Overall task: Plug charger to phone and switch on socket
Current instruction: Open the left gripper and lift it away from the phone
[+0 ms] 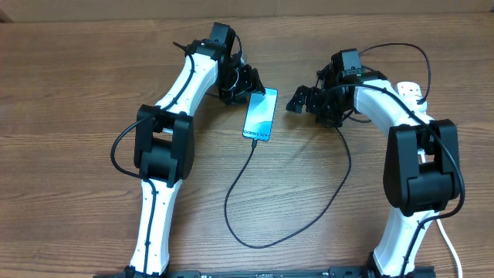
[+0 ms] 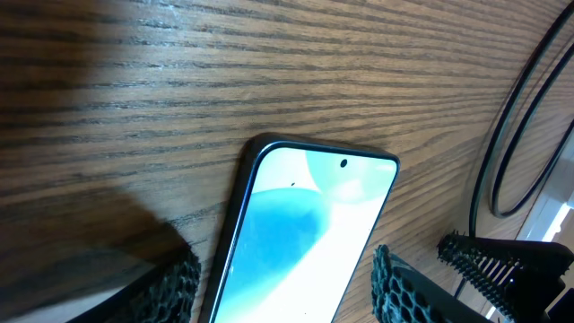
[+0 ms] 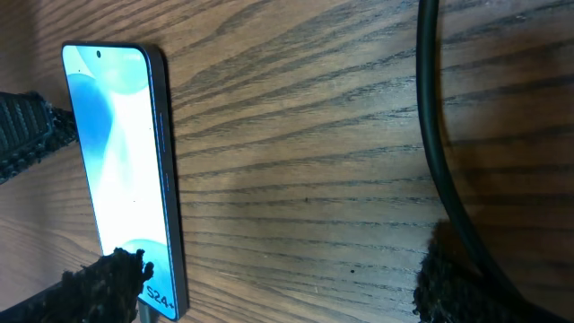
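Left gripper (image 2: 285, 285) spread astride phone's (image 2: 296, 224) camera end, arm extended; right gripper (image 3: 278, 283) wide apart beside phone, arm folded inward.

Left arm (image 1: 189, 81): reaching forward, angled inward.
Left gripper (image 1: 245, 81): fingers (image 2: 175, 287) parted.
Right arm (image 1: 386, 108): bent inward.
Right gripper (image 1: 301, 99): fingers (image 3: 99, 283) spread wide.

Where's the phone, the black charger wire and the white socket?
phone (image 1: 261, 114): overhead view, middle of its blue screen.
charger (image 1: 226, 207): overhead view, left bend of the wire's loop.
socket (image 1: 414, 91): overhead view, the end peeking past the right arm.
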